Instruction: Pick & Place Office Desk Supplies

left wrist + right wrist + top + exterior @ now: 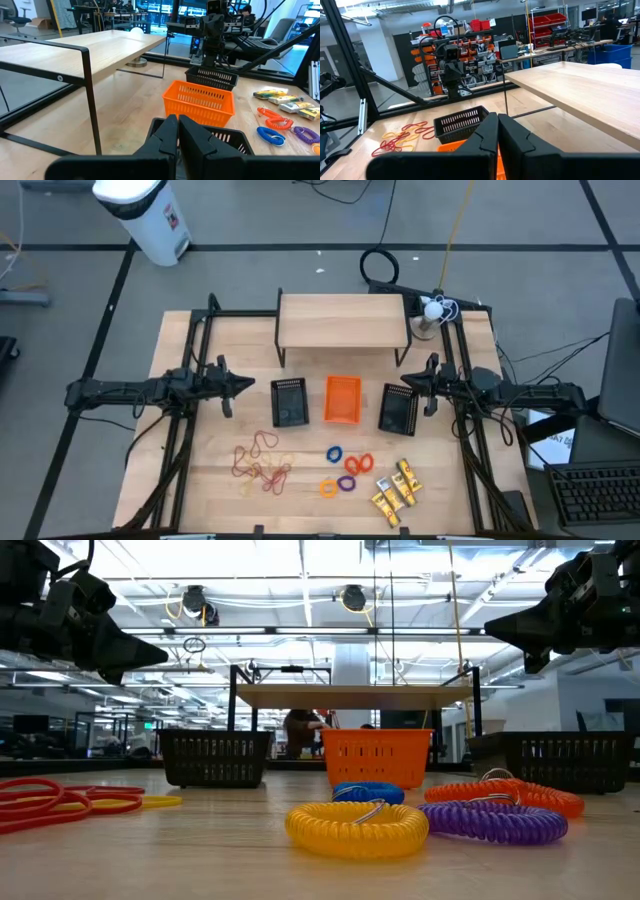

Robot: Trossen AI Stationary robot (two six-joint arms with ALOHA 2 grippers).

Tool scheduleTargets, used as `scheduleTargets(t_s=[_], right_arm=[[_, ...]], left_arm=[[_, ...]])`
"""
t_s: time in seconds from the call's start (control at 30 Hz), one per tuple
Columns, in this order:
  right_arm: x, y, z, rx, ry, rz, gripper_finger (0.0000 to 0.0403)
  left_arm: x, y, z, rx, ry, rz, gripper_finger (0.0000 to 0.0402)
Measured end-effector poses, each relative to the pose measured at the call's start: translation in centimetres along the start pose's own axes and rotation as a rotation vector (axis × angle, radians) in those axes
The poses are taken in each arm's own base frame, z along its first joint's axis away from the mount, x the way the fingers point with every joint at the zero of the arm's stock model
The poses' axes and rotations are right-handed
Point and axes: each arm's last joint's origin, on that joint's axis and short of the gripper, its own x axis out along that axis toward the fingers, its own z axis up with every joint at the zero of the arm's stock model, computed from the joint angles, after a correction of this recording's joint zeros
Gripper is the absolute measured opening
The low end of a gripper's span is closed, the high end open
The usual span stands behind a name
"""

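Red, orange and tan rubber bands (262, 465) lie in a loose heap on the near left of the table. Coiled rings (345, 470) in blue, orange, purple and yellow lie near the middle front, and the low view shows them close up (355, 825). Yellow oblong pieces (397, 490) lie at the near right. My left gripper (250, 385) hangs shut above the table's left side, pointing level toward the middle. My right gripper (412, 385) hangs shut on the right side, pointing back at it. Neither holds anything.
Two black mesh trays (289, 402) (398, 410) flank an orange tray (342, 399) in a row between the grippers. A wooden shelf on black legs (342, 320) stands behind them. A white lamp (430, 310) sits at the far right corner.
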Motion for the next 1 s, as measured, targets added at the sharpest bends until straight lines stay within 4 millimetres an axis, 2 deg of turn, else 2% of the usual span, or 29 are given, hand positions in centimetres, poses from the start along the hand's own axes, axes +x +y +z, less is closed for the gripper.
scheduleTargets(t_s=[1.0], right_arm=[[0.00,0.00,0.00,0.000,0.000,0.000,0.0000]], left_arm=[[0.00,0.00,0.00,0.000,0.000,0.000,0.0019]])
